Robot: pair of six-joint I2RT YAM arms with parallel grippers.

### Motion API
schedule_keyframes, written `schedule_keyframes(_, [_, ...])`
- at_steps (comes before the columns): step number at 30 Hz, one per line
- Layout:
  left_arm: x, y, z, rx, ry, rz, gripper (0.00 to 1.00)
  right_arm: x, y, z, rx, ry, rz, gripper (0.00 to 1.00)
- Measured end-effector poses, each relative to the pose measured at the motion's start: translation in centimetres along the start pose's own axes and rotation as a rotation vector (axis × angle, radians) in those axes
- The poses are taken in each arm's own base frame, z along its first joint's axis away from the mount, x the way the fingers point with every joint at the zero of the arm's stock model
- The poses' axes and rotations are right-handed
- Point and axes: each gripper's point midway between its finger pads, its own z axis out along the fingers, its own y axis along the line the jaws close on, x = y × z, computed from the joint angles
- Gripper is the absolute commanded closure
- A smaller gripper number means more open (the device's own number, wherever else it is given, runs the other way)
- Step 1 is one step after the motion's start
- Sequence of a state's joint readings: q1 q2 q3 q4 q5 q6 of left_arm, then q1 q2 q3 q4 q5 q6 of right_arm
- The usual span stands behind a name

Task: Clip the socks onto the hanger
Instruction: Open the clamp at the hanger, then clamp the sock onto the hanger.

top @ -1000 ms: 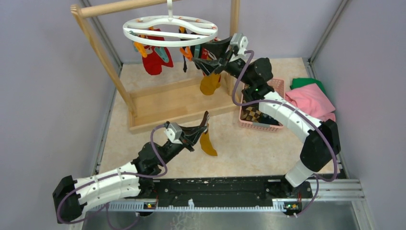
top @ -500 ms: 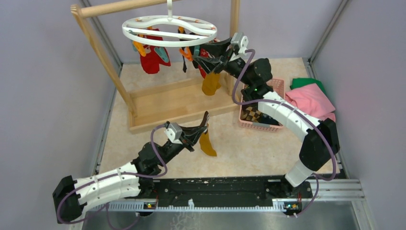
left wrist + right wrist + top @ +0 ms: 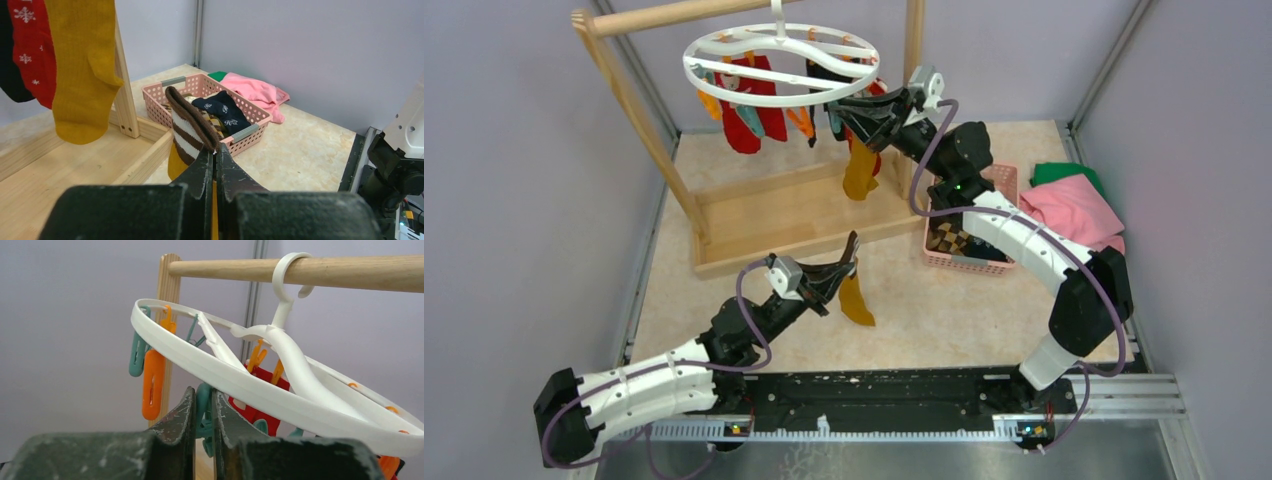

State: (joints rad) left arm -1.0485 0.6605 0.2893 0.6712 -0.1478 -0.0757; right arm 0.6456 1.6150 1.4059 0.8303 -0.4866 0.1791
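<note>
Fingers (image 3: 200, 172) tight: left, sock (image 3: 189, 131); right, clip (image 3: 203, 412)

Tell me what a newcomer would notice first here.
The white ring hanger on the wooden rail at the back, with a red sock and a mustard sock dangling from its clips. Under its rim the right claw pinches a teal clip, while the left claw holds a brown-and-white striped sock above the tabletop, left of the pink basket.
</note>
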Motion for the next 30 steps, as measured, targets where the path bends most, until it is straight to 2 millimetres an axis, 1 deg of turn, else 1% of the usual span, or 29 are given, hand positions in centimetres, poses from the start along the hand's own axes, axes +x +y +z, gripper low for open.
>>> schedule_keyframes(3, [0.0,0.3,0.0,-0.013,-0.001,0.021,1.0,0.0,0.0,0.0,0.0,0.001,0.005,0.99])
schedule_keyframes(6, [-0.1,1.1,0.0,-0.042,-0.002,0.082,1.0,0.0,0.0,0.0,0.0,0.001,0.01,1.0])
schedule_keyframes(8, [-0.6,1.5,0.1,-0.058,-0.009,0.124,1.0,0.1,0.1,0.0,0.001,0.003,0.018,1.0])
schedule_keyframes(10, [-1.5,2.0,0.5,-0.075,-0.023,0.163,1.0,0.1,0.1,0.0,0.002,0.004,0.029,1.0])
schedule_keyframes(13, [-3.2,2.8,1.4,-0.106,-0.05,0.215,1.0,0.2,0.1,0.0,0.005,0.008,0.042,1.0])
schedule_keyframes(15, [-4.0,3.5,2.1,-0.133,-0.062,0.258,1.0,0.3,0.1,0.0,0.006,0.012,0.054,1.0])
schedule_keyframes(17, [-4.1,4.4,2.5,-0.157,-0.058,0.303,1.0,0.4,0.1,0.0,0.008,0.016,0.065,1.0])
schedule_keyframes(21, [-3.2,6.8,3.1,-0.207,-0.015,0.377,1.0,0.7,0.0,-0.1,0.018,0.029,0.085,1.0])
schedule_keyframes(24, [-3.4,7.8,3.3,-0.209,-0.015,0.399,1.0,1.0,-0.1,-0.2,0.027,0.039,0.099,1.0])
schedule_keyframes(26, [-4.1,7.9,3.6,-0.192,-0.031,0.408,1.0,1.3,-0.2,-0.2,0.036,0.048,0.108,1.0])
schedule_keyframes(30, [-5.4,7.4,4.5,-0.134,-0.062,0.424,1.0,1.7,-0.6,-0.2,0.064,0.068,0.128,1.0])
